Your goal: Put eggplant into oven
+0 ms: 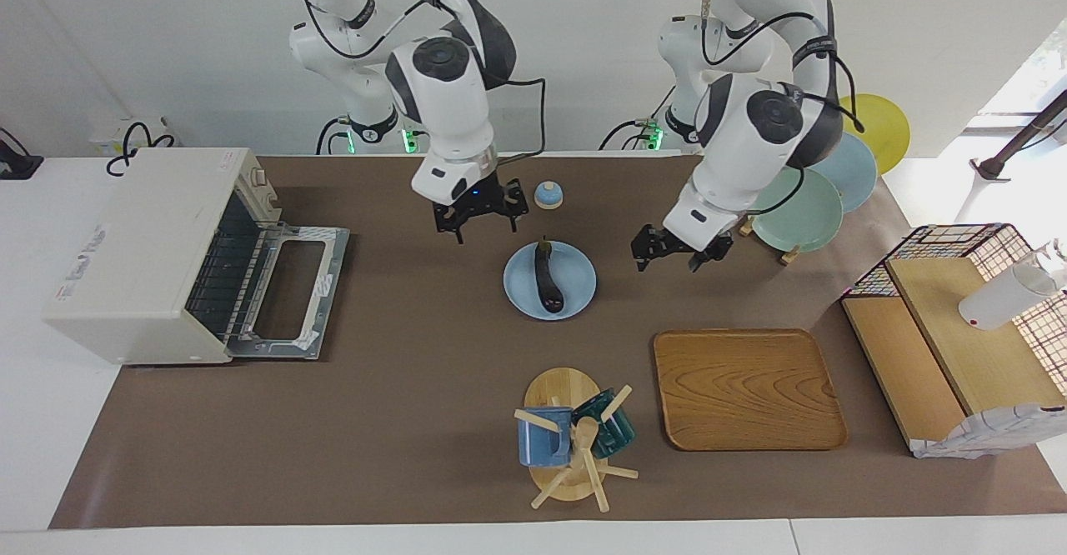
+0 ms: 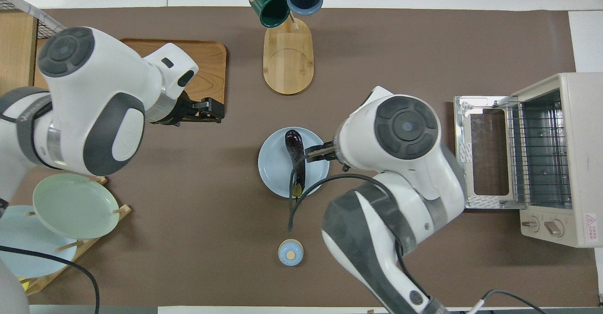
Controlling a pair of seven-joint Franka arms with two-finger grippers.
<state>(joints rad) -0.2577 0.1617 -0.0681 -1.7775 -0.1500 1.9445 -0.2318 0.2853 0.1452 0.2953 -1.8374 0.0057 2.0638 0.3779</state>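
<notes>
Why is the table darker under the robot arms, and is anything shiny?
In the overhead view, soft shadows lie on the brown table, so the light is gentle; the eggplant shows a small bright glint. In the facing view, bright daylight washes out the window corner beside the left arm.

1. In the overhead view the right arm's wrist covers most of the right gripper (image 2: 316, 153); only its fingertips show.
2. The mug rack (image 2: 288, 59) is cut off by that view's top edge.
3. The oven (image 2: 572, 158) knobs' markings are too small to read.
</notes>
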